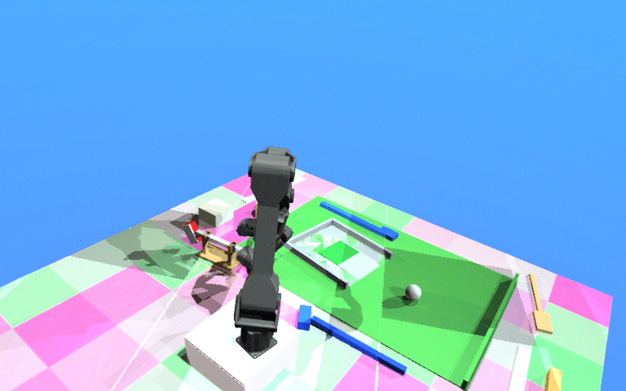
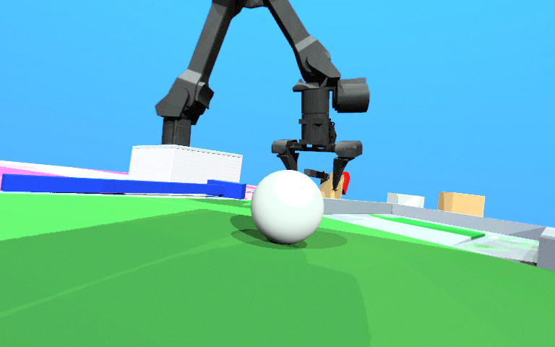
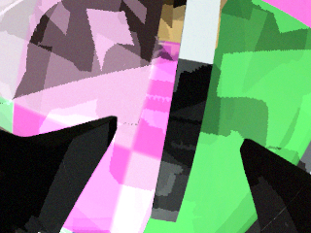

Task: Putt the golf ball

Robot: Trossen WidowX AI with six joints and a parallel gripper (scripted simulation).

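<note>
The red putter's head (image 1: 191, 231) (image 2: 346, 183) is at one end of its pale shaft (image 3: 199, 29), which rests on a wooden stand (image 1: 216, 257) (image 2: 326, 191). Its black grip (image 3: 188, 116) sticks out of the stand. My gripper (image 2: 313, 178) (image 3: 181, 134) is open and empty, pointing down over the grip, with one finger to each side of it in the wrist view. The arm hides much of the gripper in the top view. The white golf ball (image 1: 412, 292) (image 2: 287, 206) sits on the green mat (image 1: 406, 340). The raised green (image 1: 339, 252) stands inside grey walls, beside a pale ramp (image 1: 368, 271).
Grey walls (image 1: 318, 265) (image 2: 462, 221) edge the raised area. Blue putters (image 1: 357, 344) (image 1: 353, 217) lie along two mat sides. A green rail (image 1: 494, 327) closes the right end. A white block (image 1: 210, 215) (image 2: 405, 199) and an orange block (image 2: 461, 203) stand beyond the mat.
</note>
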